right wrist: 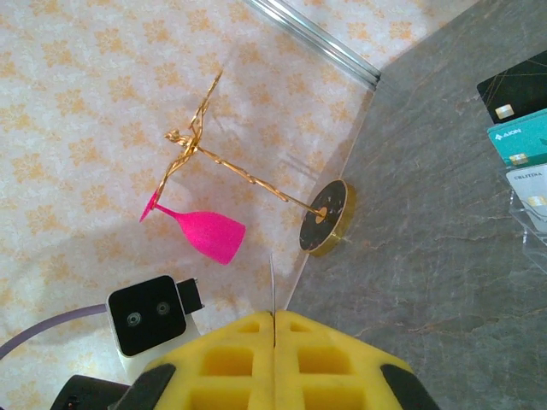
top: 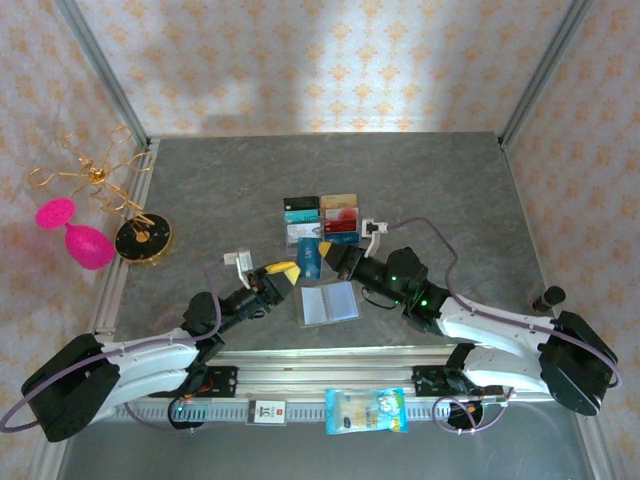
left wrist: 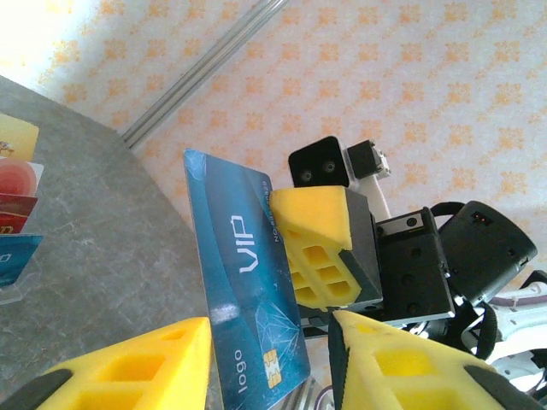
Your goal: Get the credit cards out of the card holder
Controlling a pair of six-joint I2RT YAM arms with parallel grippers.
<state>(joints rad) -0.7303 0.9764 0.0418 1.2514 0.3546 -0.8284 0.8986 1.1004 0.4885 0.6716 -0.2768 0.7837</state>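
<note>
Left gripper [left wrist: 269, 329]: yellow pads parted, one either side of blue VIP card [left wrist: 239, 282]. Right gripper [right wrist: 273, 318]: clamped on that card's edge. Card holder [top: 329, 302]: lying open on table [top: 200, 190], between both arms. Other credit cards [top: 322, 220]: laid out just beyond.

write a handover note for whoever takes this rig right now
Right gripper: shut on the blue VIP card, held off the table.
Left gripper: open, fingers either side of that card, not clamping.
Card holder: lying open on the table's near side.
Done: other credit cards laid out beyond it.
Left: set the blue card with them; holder's pockets too small to check.
</note>
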